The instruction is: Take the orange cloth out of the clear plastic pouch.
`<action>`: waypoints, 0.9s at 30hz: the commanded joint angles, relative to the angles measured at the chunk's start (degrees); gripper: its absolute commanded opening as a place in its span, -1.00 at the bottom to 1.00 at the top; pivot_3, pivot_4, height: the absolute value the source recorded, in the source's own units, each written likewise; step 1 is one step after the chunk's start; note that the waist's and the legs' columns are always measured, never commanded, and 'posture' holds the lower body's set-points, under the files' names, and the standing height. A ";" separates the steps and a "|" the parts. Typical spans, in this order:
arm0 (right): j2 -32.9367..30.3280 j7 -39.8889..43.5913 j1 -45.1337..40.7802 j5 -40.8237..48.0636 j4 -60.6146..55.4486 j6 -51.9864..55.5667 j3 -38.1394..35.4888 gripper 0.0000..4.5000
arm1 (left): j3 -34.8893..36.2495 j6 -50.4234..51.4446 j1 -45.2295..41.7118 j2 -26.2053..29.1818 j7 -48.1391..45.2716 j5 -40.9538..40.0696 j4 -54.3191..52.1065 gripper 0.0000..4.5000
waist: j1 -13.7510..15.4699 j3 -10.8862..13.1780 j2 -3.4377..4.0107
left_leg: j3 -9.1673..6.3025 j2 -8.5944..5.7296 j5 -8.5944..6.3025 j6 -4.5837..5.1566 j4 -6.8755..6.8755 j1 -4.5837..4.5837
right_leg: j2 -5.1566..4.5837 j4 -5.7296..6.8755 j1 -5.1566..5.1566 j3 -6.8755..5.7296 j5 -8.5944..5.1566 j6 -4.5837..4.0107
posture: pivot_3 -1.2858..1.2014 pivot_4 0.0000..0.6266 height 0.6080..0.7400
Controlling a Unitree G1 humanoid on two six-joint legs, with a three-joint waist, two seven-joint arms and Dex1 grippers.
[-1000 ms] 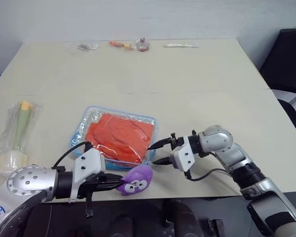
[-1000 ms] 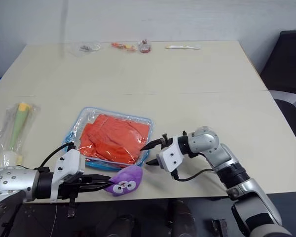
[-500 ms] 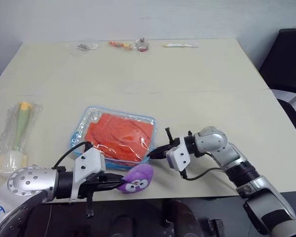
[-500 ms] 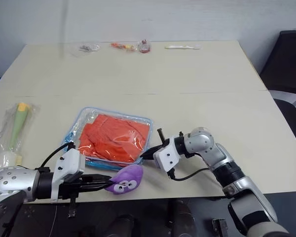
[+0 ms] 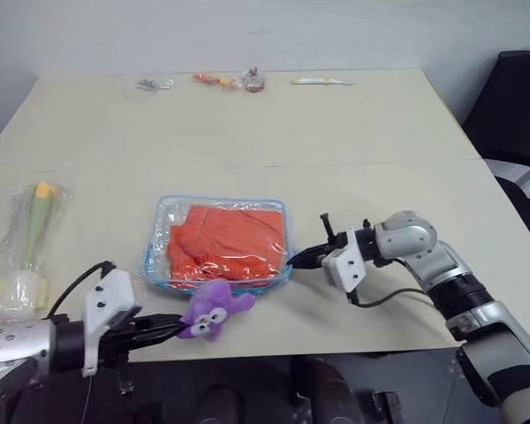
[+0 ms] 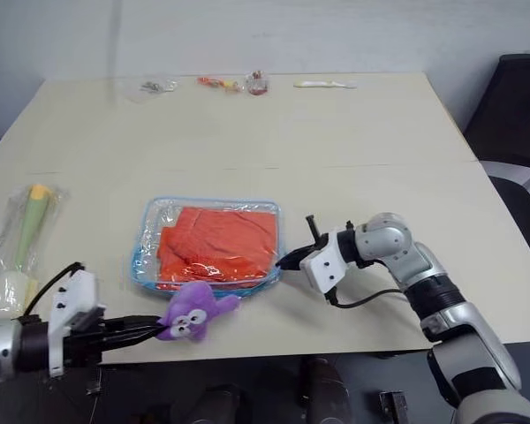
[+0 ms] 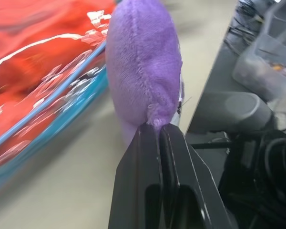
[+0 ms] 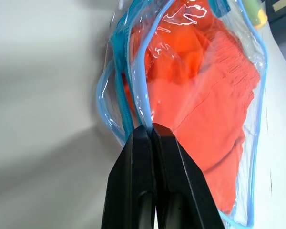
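With my right gripper clamped on the clear plastic pouch edge and my left gripper pinching the purple plush toy, the orange cloth sits inside on the bench; next I likely open the pouch.

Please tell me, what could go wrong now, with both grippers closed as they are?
The right gripper is shut on the pouch corner; pulling may drag the whole pouch along with the cloth inside, since nothing holds its other side. The left gripper is shut on the purple toy near the table edge, so it cannot reach for the cloth, and the toy could fall off.
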 commanded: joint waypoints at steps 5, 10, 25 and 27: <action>-3.96 -0.45 -2.06 -0.32 5.83 -7.72 -2.21 -0.99 | 8.49 -3.42 3.91 -1.87 -2.52 3.70 4.95 -1.00 | -0.05 0.00 0.00 | 0.01 0.01 -0.01 0.01 -0.01 0.00 | 0.00 0.00 0.00 -0.01 0.00 -0.01 | 0.03 -0.52 1.00; -7.12 0.49 -4.46 0.05 12.72 -13.53 -2.03 -0.99 | 15.67 -4.34 3.06 -0.69 -4.94 5.18 13.65 -1.00 | -0.11 0.00 0.00 | 0.02 0.03 -0.01 0.02 -0.03 0.00 | 0.00 -0.03 -0.01 -0.27 -0.01 -0.02 | 0.03 -0.52 1.00; -6.91 -1.43 -7.47 -1.53 20.21 -17.90 -1.43 -0.99 | 13.92 -8.50 -3.04 2.46 -4.86 12.81 24.28 -1.00 | -0.90 0.01 0.00 | 0.07 0.40 -0.03 0.00 -0.06 -0.01 | -0.02 -0.03 -0.04 -0.52 -0.02 -0.04 | 0.03 -0.52 1.00; -7.18 -1.93 -7.86 -2.12 21.23 -18.42 -1.54 -0.99 | 14.67 -8.33 -4.05 2.89 -5.14 12.77 26.49 -1.00 | -0.87 0.01 0.01 | 0.08 0.40 -0.04 0.00 -0.06 0.00 | -0.02 -0.02 -0.03 -0.52 -0.02 -0.05 | 0.03 -0.52 1.00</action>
